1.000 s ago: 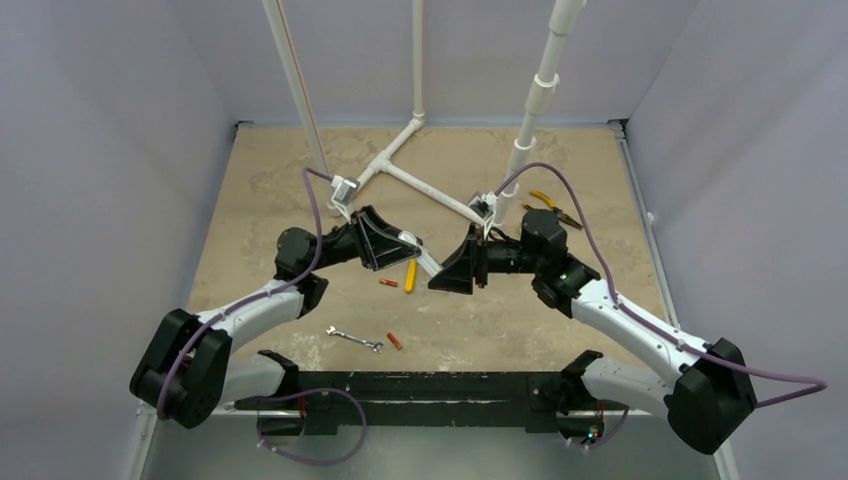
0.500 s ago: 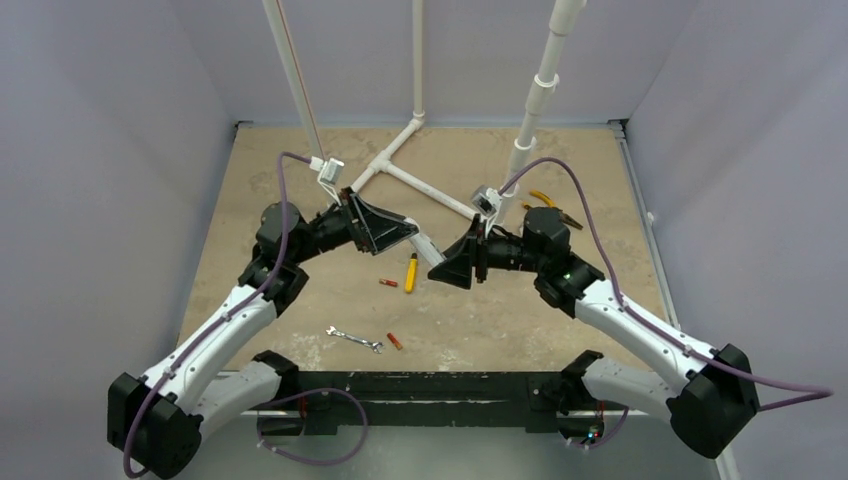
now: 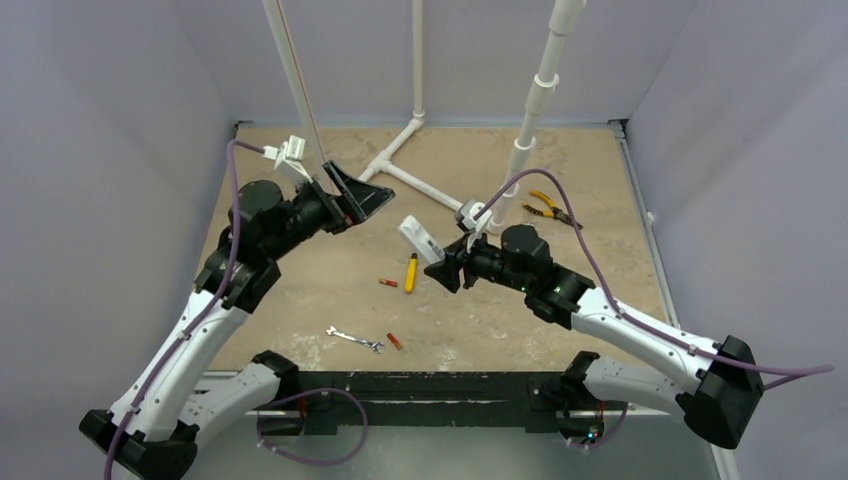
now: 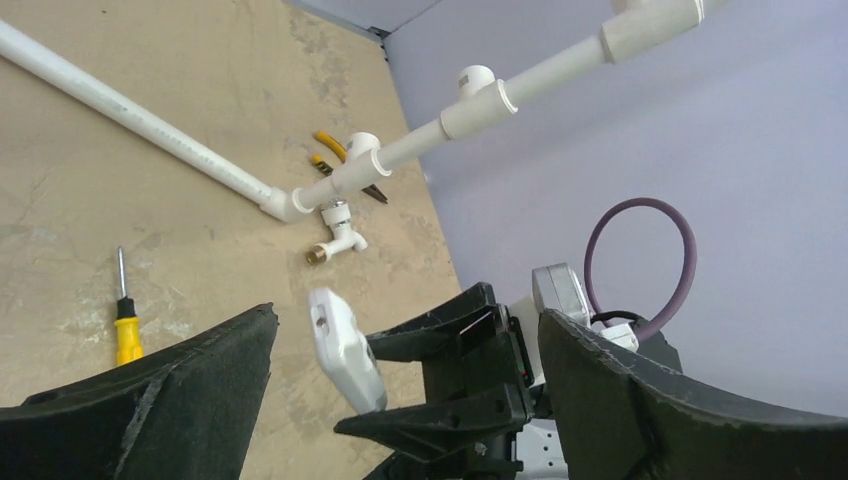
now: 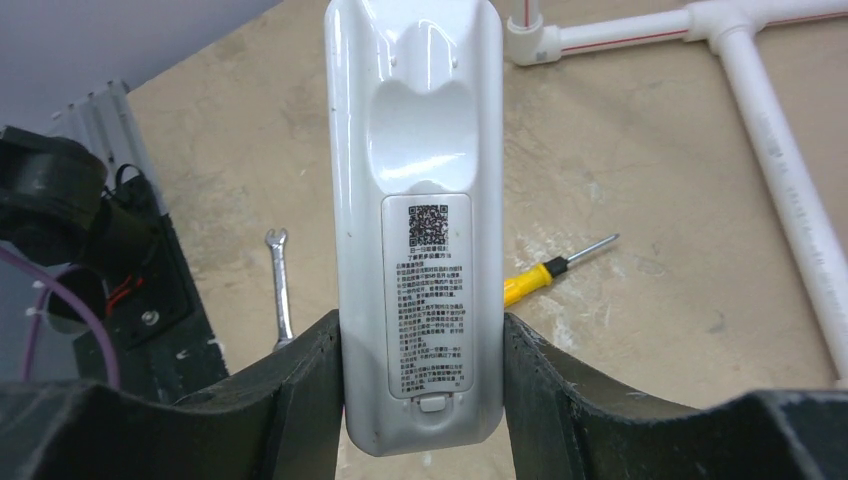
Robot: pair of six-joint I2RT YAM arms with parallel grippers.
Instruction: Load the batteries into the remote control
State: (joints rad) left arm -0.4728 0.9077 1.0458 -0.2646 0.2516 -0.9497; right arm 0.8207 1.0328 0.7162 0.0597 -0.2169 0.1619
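Note:
My right gripper (image 3: pixel 447 266) is shut on the lower end of the white remote control (image 3: pixel 420 240) and holds it above the table. In the right wrist view the remote control (image 5: pixel 420 200) shows its back, with a printed label and the cover in place, and it sits tight between my fingers (image 5: pixel 300 390). My left gripper (image 3: pixel 357 196) is open and empty, raised to the upper left of the remote. Its wrist view looks down on the remote control (image 4: pixel 345 350) in the right gripper (image 4: pixel 450 400). Two orange-red batteries lie on the table, one (image 3: pixel 388 283) beside the screwdriver, one (image 3: pixel 394 340) nearer the front.
A yellow-handled screwdriver (image 3: pixel 410 272) lies under the held remote. A silver wrench (image 3: pixel 355 340) lies near the front battery. White PVC pipes (image 3: pixel 420 185) run across the back of the table and rise as posts. Yellow pliers (image 3: pixel 550 208) lie at the back right.
My left gripper has opened, let go of the remote and drawn back up and to the left. The right gripper keeps the remote and has shifted slightly toward the back.

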